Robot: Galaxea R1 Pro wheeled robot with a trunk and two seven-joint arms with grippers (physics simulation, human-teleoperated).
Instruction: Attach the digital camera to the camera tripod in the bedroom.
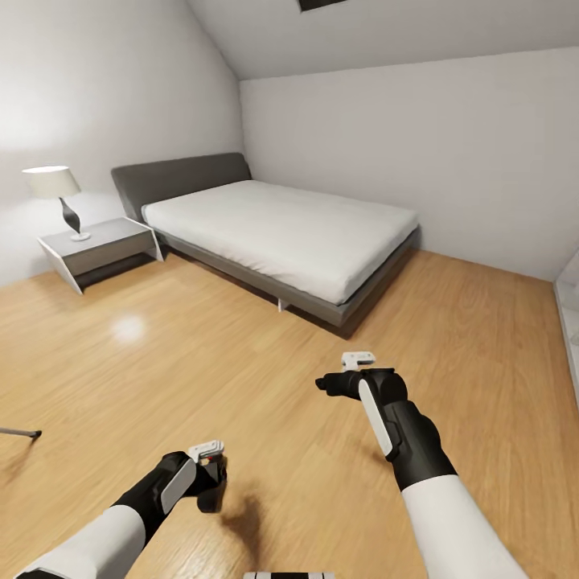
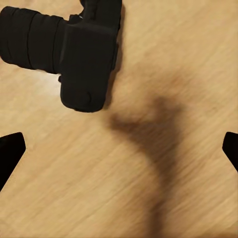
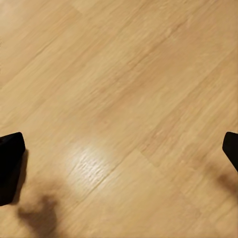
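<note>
The digital camera (image 2: pixel 82 54), black with a short ribbed lens, shows close up in the left wrist view over the wood floor, beyond the fingertips and not between them. I cannot tell whether it rests on the floor. My left gripper (image 2: pixel 119 148) is open, its two tips far apart at the picture's edges. In the head view the left gripper (image 1: pixel 211 490) hangs low near the front. My right gripper (image 1: pixel 330 382) is open over bare floor (image 3: pixel 124 99) with nothing in it. One thin leg of the camera tripod (image 1: pixel 20 433) pokes in at the far left; the rest is out of view.
A white bed (image 1: pixel 281 229) with a grey headboard stands against the far wall. A grey nightstand (image 1: pixel 100 249) with a lamp (image 1: pixel 56 193) is at the left. A white shelf edge (image 1: pixel 567 314) shows at the right. Open wood floor lies between me and the bed.
</note>
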